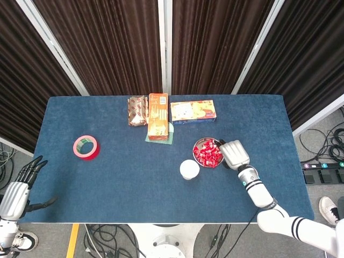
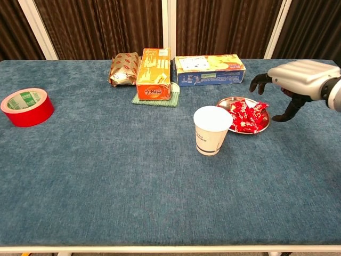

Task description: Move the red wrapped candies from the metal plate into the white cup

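Hovering hand: the right hand (image 2: 290, 80) hangs just right of the metal plate (image 2: 226, 101), fingers (image 2: 259, 82) apart and curled downward, holding nothing.
Resting hand: the left hand (image 1: 15, 194) sits off the desk's near-left corner, seen only in the head view, fingers spread and empty.
Candies: the red wrapped candies (image 2: 245, 116) lie heaped in the metal plate, some spilling over its right rim.
Cup: the white cup (image 2: 211, 129) stands upright just beside the plate, on its near-left side; from here it seems to touch the rim, though I cannot be sure.
Desk: a blue desk (image 1: 129, 177) carries everything.
Other things: a red tape roll (image 2: 27, 106) lies far left; a brown packet (image 2: 123, 68), an orange box (image 2: 154, 73) and a yellow-and-blue box (image 2: 209, 70) line the far side.
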